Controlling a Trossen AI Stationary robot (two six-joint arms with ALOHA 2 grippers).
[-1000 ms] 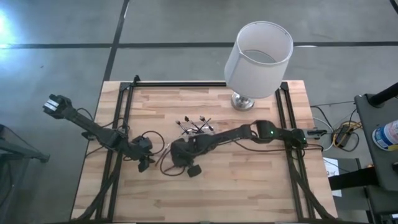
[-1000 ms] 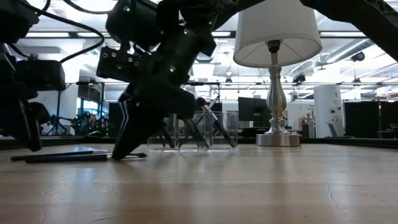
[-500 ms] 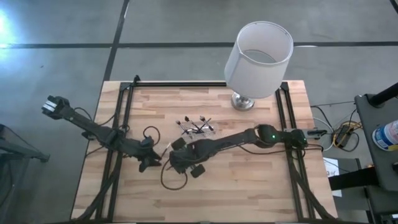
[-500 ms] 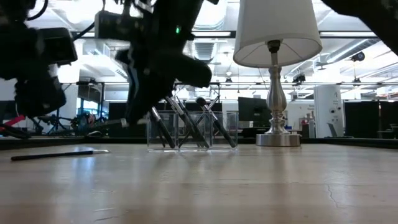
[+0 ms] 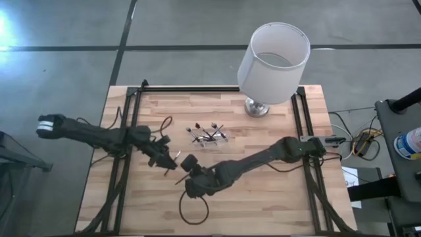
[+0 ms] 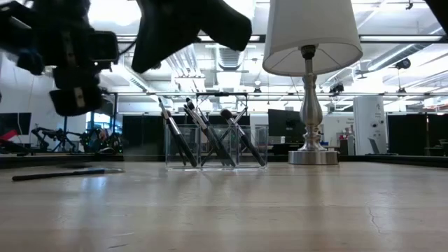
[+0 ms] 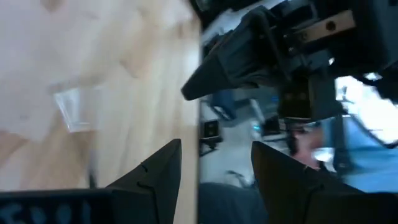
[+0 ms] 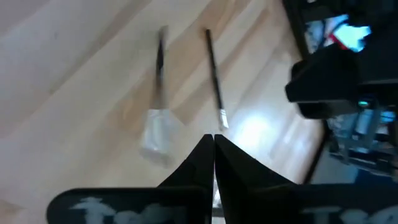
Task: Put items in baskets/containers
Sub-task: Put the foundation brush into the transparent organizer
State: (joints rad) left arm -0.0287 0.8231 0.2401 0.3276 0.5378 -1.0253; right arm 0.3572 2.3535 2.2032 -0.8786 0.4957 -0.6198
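Open lab hall: concrete floor (image 5: 66, 26), ceiling light rows (image 6: 392, 38), equipment racks (image 6: 367, 115).

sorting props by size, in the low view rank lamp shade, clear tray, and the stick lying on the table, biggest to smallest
1. lamp shade
2. clear tray
3. stick, thinnest by far, though about as long as the tray is wide; it may lie nearer the camera, so the length comparison is unsure.

I am observing a grey concrete floor (image 5: 59, 26) crossed by dark seams surrounding the wooden table (image 5: 263, 197). Ceiling lights (image 6: 392, 52) are glowing beyond a white-shaded lamp (image 6: 311, 35).
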